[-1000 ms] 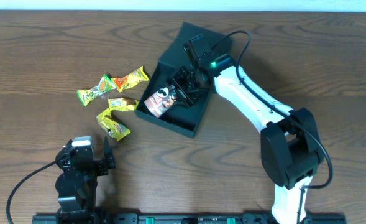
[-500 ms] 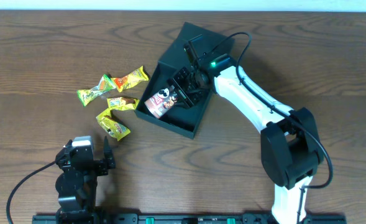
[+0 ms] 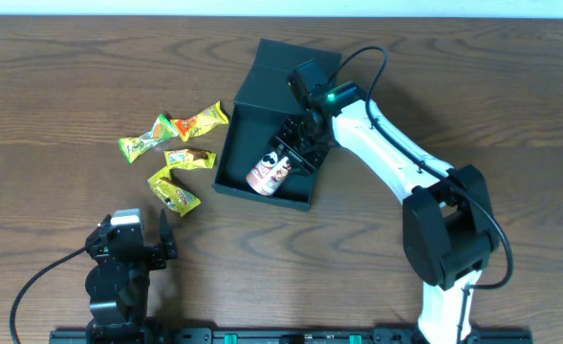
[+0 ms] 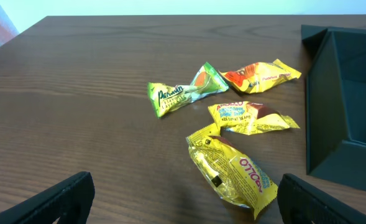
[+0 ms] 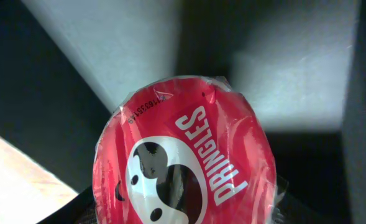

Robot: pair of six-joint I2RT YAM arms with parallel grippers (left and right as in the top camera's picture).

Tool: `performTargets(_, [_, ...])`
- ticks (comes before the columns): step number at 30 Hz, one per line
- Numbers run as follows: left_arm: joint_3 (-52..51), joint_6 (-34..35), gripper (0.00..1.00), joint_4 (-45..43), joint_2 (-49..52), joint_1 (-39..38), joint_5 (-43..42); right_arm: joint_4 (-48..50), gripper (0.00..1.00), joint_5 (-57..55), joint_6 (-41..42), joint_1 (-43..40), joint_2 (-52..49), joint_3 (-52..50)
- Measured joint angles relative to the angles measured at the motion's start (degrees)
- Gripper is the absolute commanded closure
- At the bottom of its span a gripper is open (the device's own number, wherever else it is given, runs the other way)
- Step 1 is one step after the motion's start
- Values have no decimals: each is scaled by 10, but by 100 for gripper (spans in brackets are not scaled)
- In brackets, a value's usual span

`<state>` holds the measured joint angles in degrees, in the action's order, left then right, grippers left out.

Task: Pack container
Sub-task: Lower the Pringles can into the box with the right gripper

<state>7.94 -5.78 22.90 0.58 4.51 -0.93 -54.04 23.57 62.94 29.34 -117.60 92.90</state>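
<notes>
Overhead: right gripper (image 3: pixel 292 156) clamped on can (image 3: pixel 270 172) inside box (image 3: pixel 265 83); left gripper (image 3: pixel 166 239) apart, idle. Risk: can wedges crooked, shoves box sideways.

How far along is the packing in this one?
Done: nothing looks fully placed yet. In hand: the right hand appears to grip the red can low inside the container, not released. Left: four snack packets lie on the table beside the container, outside it, and its flap lid is open.
</notes>
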Motion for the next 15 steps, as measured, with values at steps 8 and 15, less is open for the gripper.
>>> performTargets(8, [0, 0, 5, 0, 0, 0, 0, -39, 48, -27, -41, -3, 0, 4])
performTargets(15, [0, 0, 5, 0, 0, 0, 0, -64, 47, -53, -71, -3, 0, 9])
